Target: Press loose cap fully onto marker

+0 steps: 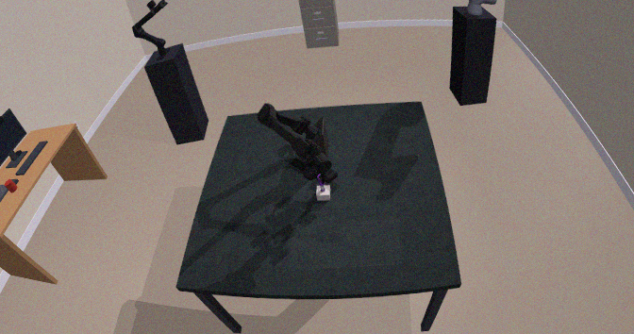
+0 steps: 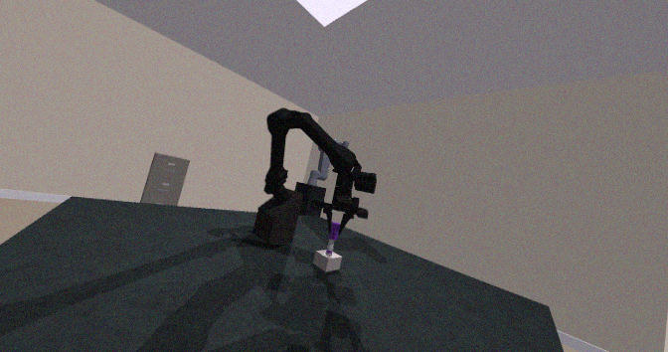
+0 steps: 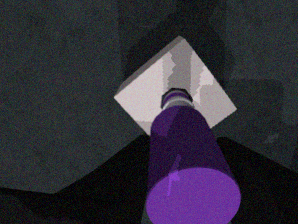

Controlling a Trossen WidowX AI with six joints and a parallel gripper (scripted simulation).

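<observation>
The white holder block (image 1: 323, 194) (image 2: 327, 262) (image 3: 142, 95) stands on the table (image 1: 377, 242) (image 2: 422, 294). The marker (image 2: 330, 247) (image 3: 178, 103) stands upright in it, its light upper part showing in the exterior view. My gripper (image 2: 335, 232) (image 3: 182, 145) points down and is shut on the purple cap (image 2: 334, 229) (image 3: 187, 150). The cap is upright over the marker, its lower end at the marker's upper part. Light marker body and a purple band show below the cap. How far the marker's tip is inside the cap is hidden.
The arm's base (image 2: 278, 220) stands on the table behind the holder block. Beyond the table are two dark pedestals (image 1: 176, 95) (image 1: 473, 58) with other arms, a filing cabinet (image 1: 319, 17) (image 2: 166, 177) and a wooden desk (image 1: 61, 140).
</observation>
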